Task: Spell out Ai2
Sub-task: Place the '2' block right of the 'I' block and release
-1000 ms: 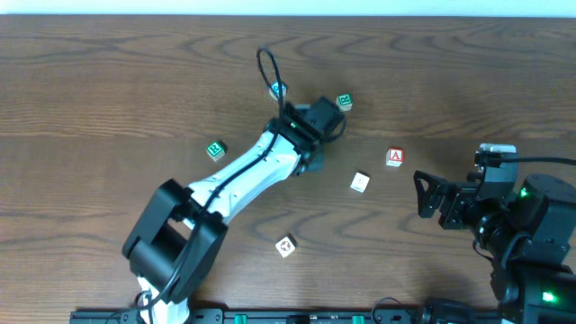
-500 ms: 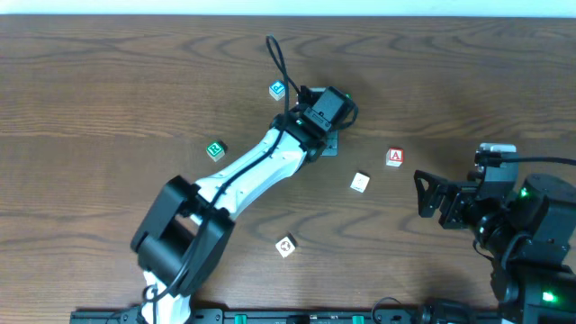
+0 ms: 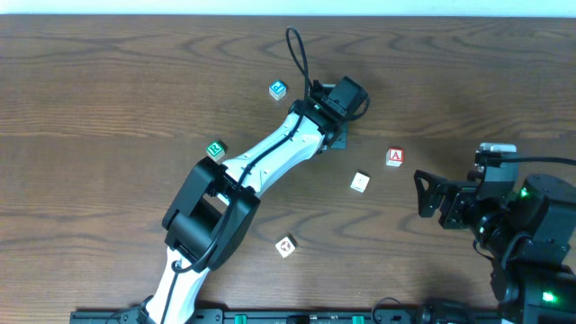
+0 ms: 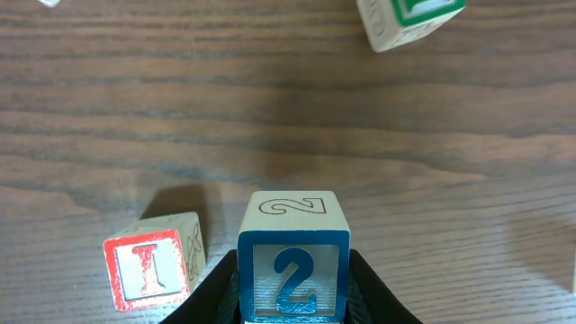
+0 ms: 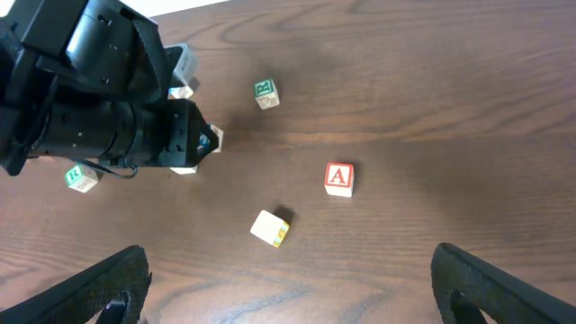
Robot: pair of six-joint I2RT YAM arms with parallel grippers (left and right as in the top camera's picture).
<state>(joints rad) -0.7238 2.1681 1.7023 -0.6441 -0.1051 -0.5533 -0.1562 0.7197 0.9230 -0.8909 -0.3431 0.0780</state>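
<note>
Left end effector [image 4: 292,292]: clamped on 2 [image 4: 292,236]. Right end effector [image 5: 288,292]: wide open, empty. Step: placing 2. Next, likely: line up A [image 3: 395,157], I [image 4: 148,270], 2 on counter [image 3: 108,90].

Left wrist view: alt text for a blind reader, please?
The left hand grips a blue 2 cube. On the wooden table, a red I cube lies to its left; a green-marked cube is cut off top right.

Overhead straight down, left wrist close, right wrist farther, apparently oblique, sharing overhead's A cube [image 5: 338,177].
</note>
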